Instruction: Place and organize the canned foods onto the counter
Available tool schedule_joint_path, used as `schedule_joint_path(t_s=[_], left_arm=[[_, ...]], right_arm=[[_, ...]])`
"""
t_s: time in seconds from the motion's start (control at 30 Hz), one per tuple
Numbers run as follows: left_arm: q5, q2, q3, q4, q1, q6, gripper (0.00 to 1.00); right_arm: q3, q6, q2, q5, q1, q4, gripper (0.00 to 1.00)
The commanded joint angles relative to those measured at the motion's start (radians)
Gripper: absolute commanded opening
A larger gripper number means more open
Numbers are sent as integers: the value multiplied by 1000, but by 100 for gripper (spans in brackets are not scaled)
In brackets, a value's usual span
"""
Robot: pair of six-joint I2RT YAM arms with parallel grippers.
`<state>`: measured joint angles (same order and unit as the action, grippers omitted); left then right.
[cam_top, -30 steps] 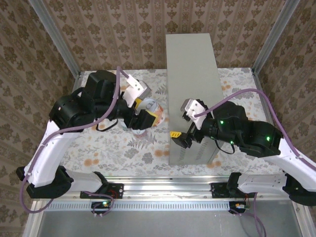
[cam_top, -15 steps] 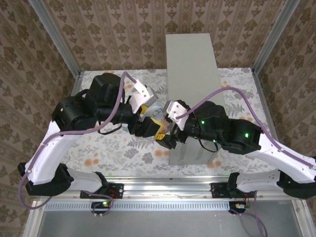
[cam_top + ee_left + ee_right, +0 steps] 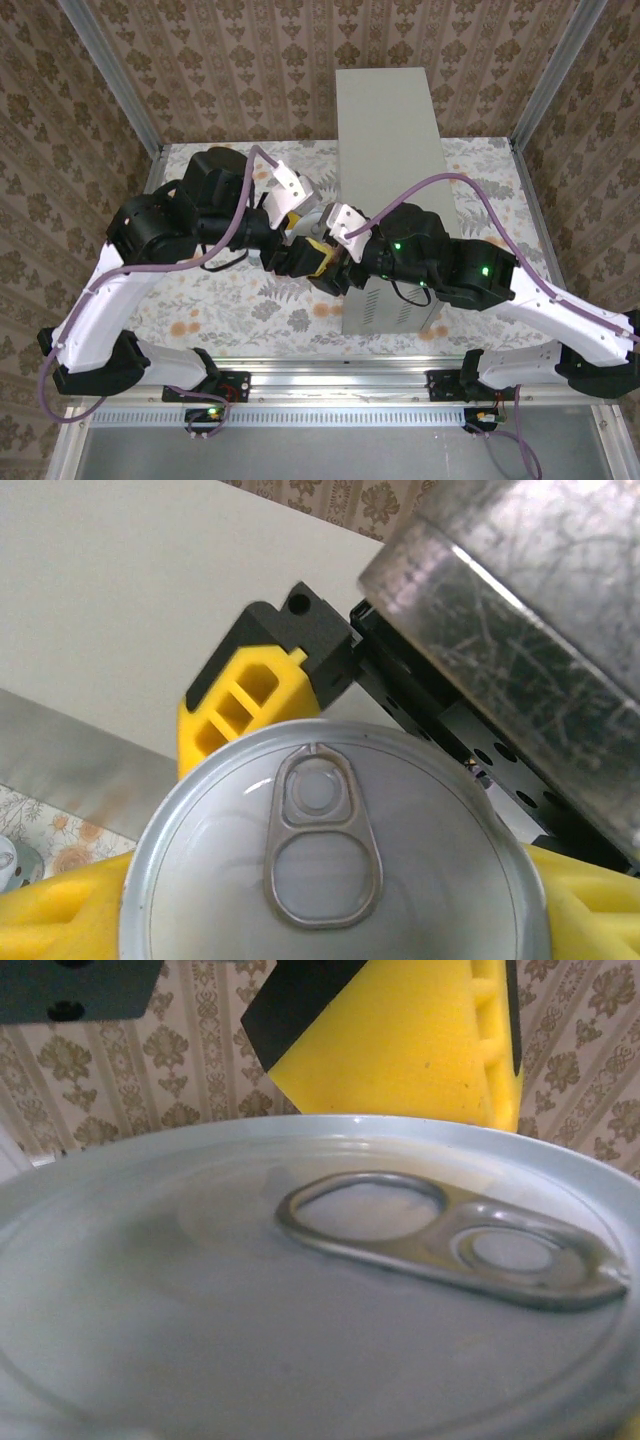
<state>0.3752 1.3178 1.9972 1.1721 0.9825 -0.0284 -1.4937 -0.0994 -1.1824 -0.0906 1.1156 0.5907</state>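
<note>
A handover is judged in hand — the can (image 3: 325, 875), aloft just beside the surface (image 3: 390, 130), is clamped by the left claw (image 3: 300, 257); the grip of the right claw (image 3: 336, 272) cannot be told and must be secured before release.

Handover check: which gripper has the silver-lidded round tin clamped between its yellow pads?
The left gripper: its yellow pads flank the silver-lidded round tin on both sides. The right gripper has a finger at the tin's rim; its grip is unclear.
</note>
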Motion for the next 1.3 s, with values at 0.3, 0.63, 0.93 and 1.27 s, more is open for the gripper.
schedule_joint_path(t_s=[0.3,0.63,0.93,1.27], left_arm=[[3,-8,37,-49,13,28,81],[-104,-110,-26,-99,12,12,100],[-209,-259,-129,-117,10,-21,100],[-284,-326,-252,-164,7,-10,100]], right_arm=[[-10,61,34,-130,3,-69,59],[86,101,123,-227,-21,-106,58],[249,118,286,-336,-54,-139,58],[320,136,363,-376,-92,-88,64]])
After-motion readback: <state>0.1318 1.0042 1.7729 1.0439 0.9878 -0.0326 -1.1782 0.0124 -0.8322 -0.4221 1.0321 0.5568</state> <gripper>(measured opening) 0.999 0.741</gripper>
